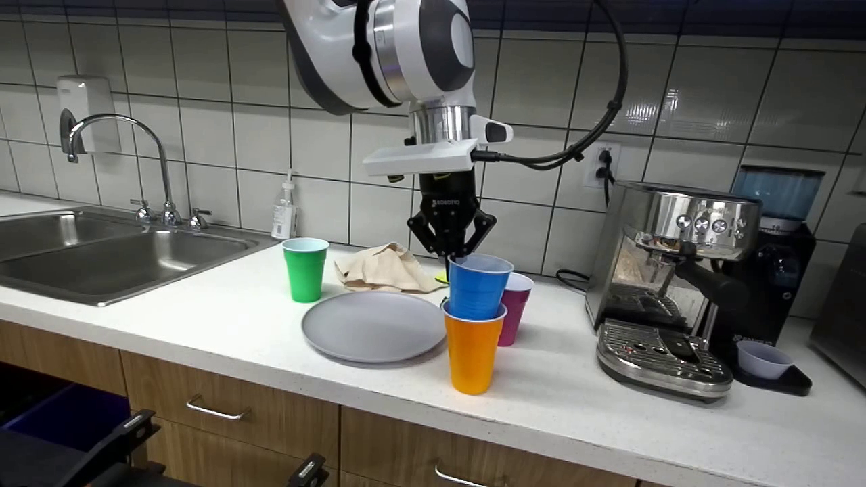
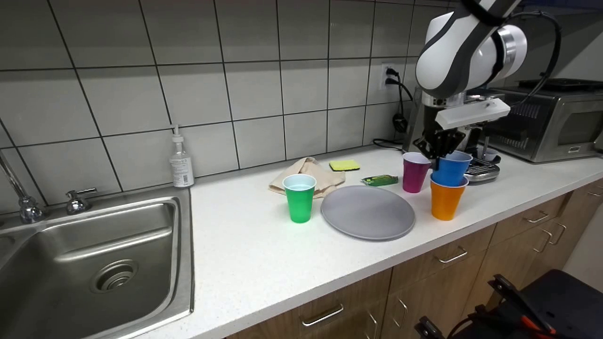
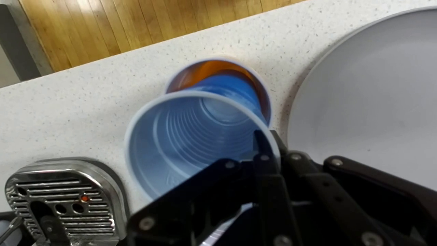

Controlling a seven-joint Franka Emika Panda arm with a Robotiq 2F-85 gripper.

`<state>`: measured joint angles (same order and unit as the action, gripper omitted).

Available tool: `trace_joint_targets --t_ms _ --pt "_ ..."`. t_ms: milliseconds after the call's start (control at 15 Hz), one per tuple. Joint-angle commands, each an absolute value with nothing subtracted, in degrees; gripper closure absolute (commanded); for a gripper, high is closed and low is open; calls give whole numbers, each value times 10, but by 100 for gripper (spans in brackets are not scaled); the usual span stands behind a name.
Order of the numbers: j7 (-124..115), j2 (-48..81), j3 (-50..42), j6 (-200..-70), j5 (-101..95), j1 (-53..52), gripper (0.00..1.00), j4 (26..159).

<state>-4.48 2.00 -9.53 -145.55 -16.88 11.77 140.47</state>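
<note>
Over the orange cup (image 1: pixel 473 358), the claw (image 3: pixel 269 140) holds the blue cup (image 1: pixel 480 287) by the edge of its top. The claw is narrow, with one finger (image 3: pixel 263 145) inside the blue cup and one outside, so the rim is pinched in between. It hangs down from the white robot arm (image 1: pixel 406 61) and points at the counter (image 1: pixel 555 379). The blue cup has its bottom part down in the orange cup, and its top part sticks up out of it. I cannot tell if it touches the bottom inside. In the wrist view, the blue cup looks a bit tipped, and some of the orange inside shows next to it. The orange cup stands upright on the counter, near the front edge. Just beside it is a flat gray plate (image 2: pixel 370 214), and a purple cup (image 2: pixel 415 176) stands close behind. A green cup (image 2: pixel 300 205) stands on the far side of the plate from the orange cup. Behind the plate lie a crumpled tan cloth (image 1: pixel 389 267), a yellow sponge (image 2: pixel 345 165) and a small green packet (image 2: pixel 379 180). A shiny coffee machine (image 1: pixel 643 284) sits well apart from the plate, with a gray microwave (image 2: pixel 546 132) past it. At the opposite end of the counter are a metal sink (image 2: pixel 184 263) with a tap (image 1: pixel 170 215) and a soap bottle (image 2: pixel 181 167) near the tiled wall (image 2: pixel 304 87). Wood drawers (image 1: pixel 270 379) are under the counter
</note>
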Motion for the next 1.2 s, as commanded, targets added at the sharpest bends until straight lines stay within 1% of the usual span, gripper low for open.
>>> trace_joint_targets --t_ms 0,1000,1067,1133 --pt "-64 36 -101 -1468 -165 111 99 1394" --pt "-82 33 -117 -1465 -177 113 99 1401" --pt "-82 33 -117 -1464 -176 112 73 1401" --pt "-82 32 -117 -1464 -177 112 72 1401"
